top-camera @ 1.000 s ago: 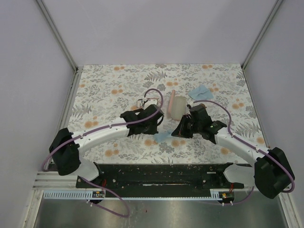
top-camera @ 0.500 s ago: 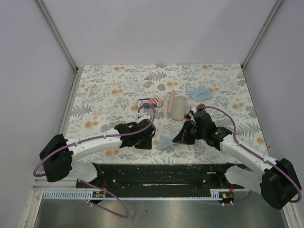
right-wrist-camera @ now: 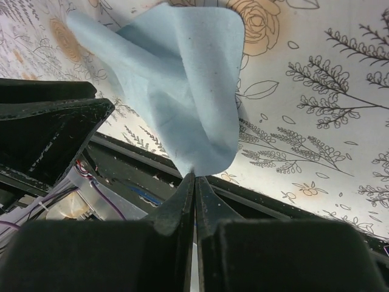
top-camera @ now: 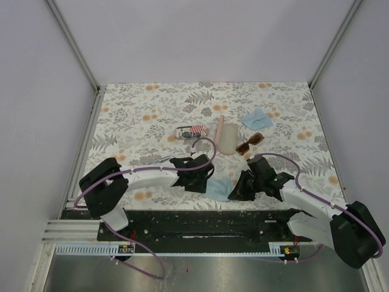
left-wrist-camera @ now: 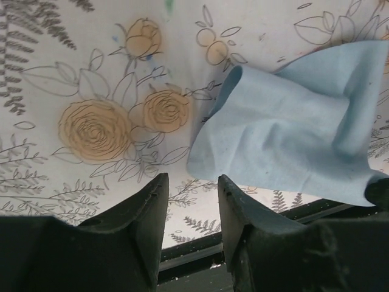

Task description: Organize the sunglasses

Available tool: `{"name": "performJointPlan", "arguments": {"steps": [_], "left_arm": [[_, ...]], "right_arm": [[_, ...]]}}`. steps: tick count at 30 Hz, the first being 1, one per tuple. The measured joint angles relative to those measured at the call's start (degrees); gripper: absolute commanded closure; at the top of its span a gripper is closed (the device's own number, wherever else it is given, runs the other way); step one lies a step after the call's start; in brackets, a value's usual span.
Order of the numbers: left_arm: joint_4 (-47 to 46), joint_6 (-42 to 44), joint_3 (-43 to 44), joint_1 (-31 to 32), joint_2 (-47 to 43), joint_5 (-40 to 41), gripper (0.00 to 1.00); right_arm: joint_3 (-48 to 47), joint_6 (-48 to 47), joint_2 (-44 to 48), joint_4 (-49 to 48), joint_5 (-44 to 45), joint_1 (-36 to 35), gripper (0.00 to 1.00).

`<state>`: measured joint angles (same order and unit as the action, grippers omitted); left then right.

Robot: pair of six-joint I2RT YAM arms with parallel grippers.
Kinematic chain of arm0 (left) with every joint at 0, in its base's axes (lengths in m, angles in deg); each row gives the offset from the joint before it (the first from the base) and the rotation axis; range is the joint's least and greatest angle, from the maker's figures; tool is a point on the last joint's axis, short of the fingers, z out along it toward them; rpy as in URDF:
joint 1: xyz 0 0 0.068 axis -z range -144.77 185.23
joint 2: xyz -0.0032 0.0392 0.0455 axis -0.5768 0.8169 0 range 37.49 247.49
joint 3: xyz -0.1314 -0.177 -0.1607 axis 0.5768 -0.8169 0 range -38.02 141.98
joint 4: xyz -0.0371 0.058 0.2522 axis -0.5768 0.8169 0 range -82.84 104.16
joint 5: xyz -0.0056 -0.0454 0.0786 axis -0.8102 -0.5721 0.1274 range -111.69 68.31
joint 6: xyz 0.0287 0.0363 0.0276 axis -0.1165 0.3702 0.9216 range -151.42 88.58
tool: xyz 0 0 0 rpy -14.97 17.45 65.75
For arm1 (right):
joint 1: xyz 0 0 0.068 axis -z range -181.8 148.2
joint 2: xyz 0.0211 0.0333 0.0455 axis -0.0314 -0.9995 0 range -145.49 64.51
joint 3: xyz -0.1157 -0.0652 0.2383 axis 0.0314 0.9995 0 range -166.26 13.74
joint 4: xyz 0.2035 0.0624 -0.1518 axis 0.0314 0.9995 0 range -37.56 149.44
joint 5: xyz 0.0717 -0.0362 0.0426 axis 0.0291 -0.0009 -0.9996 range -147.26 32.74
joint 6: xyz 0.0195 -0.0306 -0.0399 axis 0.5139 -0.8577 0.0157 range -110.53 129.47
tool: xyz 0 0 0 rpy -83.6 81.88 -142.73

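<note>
The reddish-brown sunglasses (top-camera: 250,143) lie folded on the floral table, right of the cases and free of both grippers. What looks like a slim pale pair (top-camera: 160,159) shows faintly behind the left arm. My right gripper (top-camera: 236,192) (right-wrist-camera: 194,175) is shut on the corner of a light blue cloth (top-camera: 219,187) (right-wrist-camera: 182,79) near the table's front edge. My left gripper (top-camera: 205,180) (left-wrist-camera: 192,179) stands open just left of that cloth (left-wrist-camera: 292,140), with nothing between its fingers.
A flag-printed case (top-camera: 193,130), a pink oblong case (top-camera: 219,129) and a pale translucent case (top-camera: 229,138) sit mid-table. A second blue cloth (top-camera: 256,118) lies farther back right. The black base rail (top-camera: 200,222) runs along the near edge.
Both arms drew back toward the near edge. The right gripper carried the blue cloth with it. The left gripper went from shut to open. The sunglasses came into view.
</note>
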<state>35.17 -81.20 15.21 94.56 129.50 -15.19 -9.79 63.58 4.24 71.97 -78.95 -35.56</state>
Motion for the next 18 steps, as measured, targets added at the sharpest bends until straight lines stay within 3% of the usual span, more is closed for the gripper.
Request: {"name": "performJointPlan", "arguments": {"steps": [10,16,18], "left_arm": [[-0.2,1.1,5.6,1.2,6.7,0.6,0.6],[1.9,0.2,7.6,3.2,8.6,4.1,0.85],[2.3,-0.2,7.9,3.8,9.0,5.1,1.0]], "right_arm": [[0.8,-0.3,-1.1,-0.2,-0.1,0.0,0.92],[0.8,-0.3,-1.3,-0.2,-0.1,0.0,0.92],[0.8,-0.3,-1.3,-0.2,-0.1,0.0,0.92]]}}
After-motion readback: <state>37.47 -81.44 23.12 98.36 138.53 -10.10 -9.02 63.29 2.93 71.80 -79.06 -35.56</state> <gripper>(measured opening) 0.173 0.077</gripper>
